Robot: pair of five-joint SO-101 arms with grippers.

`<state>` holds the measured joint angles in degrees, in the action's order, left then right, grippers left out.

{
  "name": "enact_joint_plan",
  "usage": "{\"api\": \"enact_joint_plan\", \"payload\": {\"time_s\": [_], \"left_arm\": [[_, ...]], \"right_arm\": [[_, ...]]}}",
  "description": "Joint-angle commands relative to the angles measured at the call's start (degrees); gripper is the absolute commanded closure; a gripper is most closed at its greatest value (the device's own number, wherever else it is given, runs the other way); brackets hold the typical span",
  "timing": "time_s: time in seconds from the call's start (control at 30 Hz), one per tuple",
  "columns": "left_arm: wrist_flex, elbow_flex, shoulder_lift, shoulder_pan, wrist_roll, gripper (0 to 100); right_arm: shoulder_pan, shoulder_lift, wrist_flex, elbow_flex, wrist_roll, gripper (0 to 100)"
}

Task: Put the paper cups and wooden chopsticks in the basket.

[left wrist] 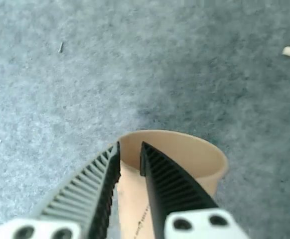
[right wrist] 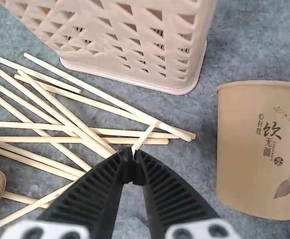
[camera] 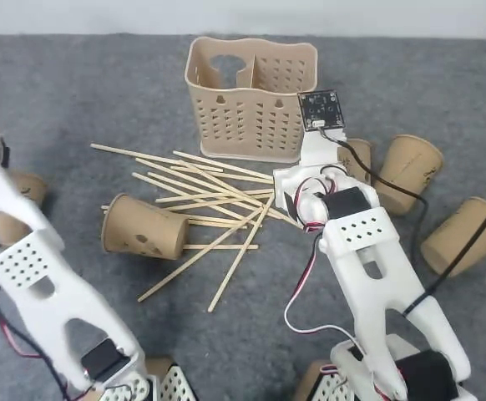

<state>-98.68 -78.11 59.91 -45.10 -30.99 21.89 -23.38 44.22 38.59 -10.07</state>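
Two hands are closed: the right hand hovers empty over a wooden chopstick lying flat on the surface, its tip pointing toward the basket just beyond. The left hand, well apart from the basket, hovers empty over a tipped paper cup.
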Motion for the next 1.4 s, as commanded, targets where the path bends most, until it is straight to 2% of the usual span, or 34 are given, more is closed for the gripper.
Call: {"api": "enact_joint_plan", "payload": {"time_s": [0.0,0.13,0.3,0.4,0.57,0.63,1.13,1.37], "left_arm": [[-2.2,-1.5,-1.5,-0.7,-0.6,94],[-2.2,5.1,-5.8,-1.2,-3.5,94],[-2.1,23.4,-18.3,-1.3,-8.9,94],[-2.0,33.8,-26.2,-1.2,-9.1,94],[-2.0,44.0,-35.7,-1.3,-6.1,83],[-2.0,46.6,-37.8,-1.7,-5.1,79],[-2.0,55.1,-39.8,-12.4,-8.4,81],[-2.0,54.9,-39.8,-14.9,-8.4,80]], "right_arm": [[0.5,-0.4,-1.1,-0.6,1.1,98.6],[0.4,-0.5,-1.1,-0.6,1.1,98.6],[0.3,-0.6,-1.2,-0.7,1.1,98.6],[0.2,-0.7,-1.3,-0.7,1.1,98.6],[0.1,-0.9,-1.0,-0.7,1.1,98.6],[0.1,-0.9,-1.0,-0.7,1.1,98.6],[0.0,-0.9,-1.2,-0.8,2.6,98.6],[0.0,-0.9,-1.2,-0.8,2.7,98.6]]}}
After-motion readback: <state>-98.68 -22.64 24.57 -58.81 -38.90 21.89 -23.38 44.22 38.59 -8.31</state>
